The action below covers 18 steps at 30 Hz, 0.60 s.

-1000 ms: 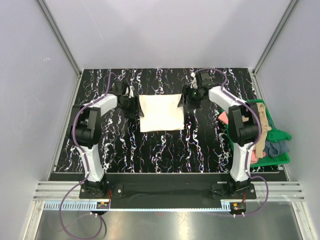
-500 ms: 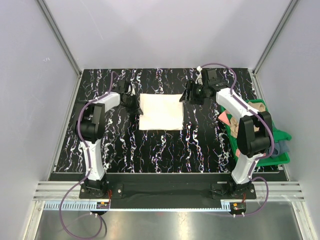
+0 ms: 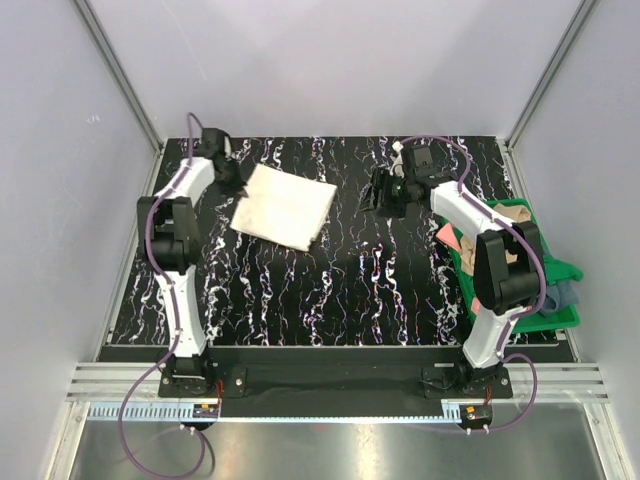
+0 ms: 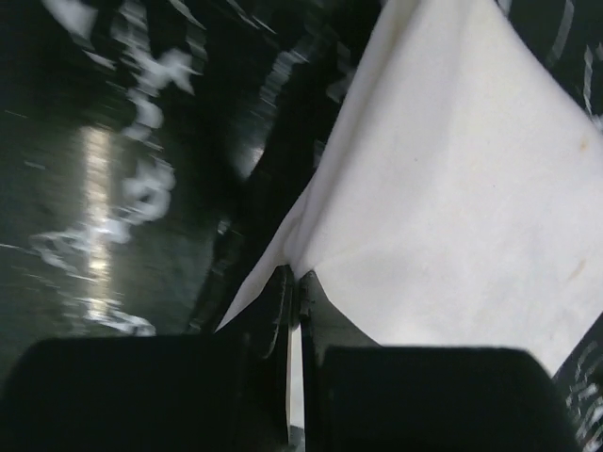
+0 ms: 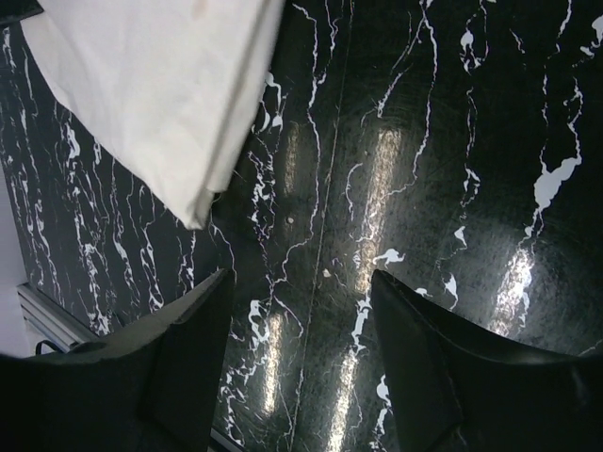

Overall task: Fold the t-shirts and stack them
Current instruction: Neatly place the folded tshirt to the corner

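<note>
Top view, step: cream shirt (image 3: 285, 207) already folded to a flat rectangle, lying skewed on table (image 3: 350, 290), far-left of centre; likely being slid to a stacking spot.
Top view, left gripper (image 3: 233, 180): at far-left edge of cream shirt, pinched on it.
Top view, right gripper (image 3: 386, 192): well apart from cream shirt, off to its right, over bare table.
Top view, bin (image 3: 548, 322): at right edge of table; pink shirt (image 3: 445, 232) hanging over left rim, tan shirt (image 3: 522, 262) and grey-blue shirt (image 3: 556, 296) heaped inside.
Left wrist: jaws clamped tight on thin edge of cream shirt (image 4: 452, 169); rest of cloth spread flat toward upper right; picture blurred.
Right wrist: fingers wide apart, nothing between, only table below; layered corner of cream shirt (image 5: 160, 94) at upper left.
Next move: probably letting go once cream shirt sits square, then fetching one from bin; calls for release without tugging fold open.
Count: 4 shirts seen (1 folded, 3 loose at bin, more possibly hidden); 1 bin.
</note>
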Available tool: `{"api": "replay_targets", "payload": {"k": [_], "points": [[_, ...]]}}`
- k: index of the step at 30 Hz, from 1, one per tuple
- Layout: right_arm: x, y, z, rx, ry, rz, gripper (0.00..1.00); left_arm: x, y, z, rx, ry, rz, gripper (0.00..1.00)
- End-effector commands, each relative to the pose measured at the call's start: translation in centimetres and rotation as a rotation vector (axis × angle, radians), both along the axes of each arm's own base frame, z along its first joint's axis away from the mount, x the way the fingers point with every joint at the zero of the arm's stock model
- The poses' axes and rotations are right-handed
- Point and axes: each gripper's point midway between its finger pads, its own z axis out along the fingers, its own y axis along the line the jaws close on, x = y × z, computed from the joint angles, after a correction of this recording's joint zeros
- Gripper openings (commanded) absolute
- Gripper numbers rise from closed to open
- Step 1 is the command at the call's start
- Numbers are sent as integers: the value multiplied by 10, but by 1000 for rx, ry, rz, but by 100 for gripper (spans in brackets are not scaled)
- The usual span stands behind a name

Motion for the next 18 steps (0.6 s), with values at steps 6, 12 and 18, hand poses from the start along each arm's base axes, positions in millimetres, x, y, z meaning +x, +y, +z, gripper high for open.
{"api": "replay_targets", "payload": {"k": [6, 12, 18], "points": [[22, 28, 26, 134, -82, 39, 67, 38, 143, -16, 114, -10, 247, 0], [30, 35, 20, 168, -91, 50, 67, 90, 186, -17, 21, -125, 278, 0], [42, 41, 3, 174, -61, 53, 67, 103, 222, -7, 83, -193, 379, 0]]}}
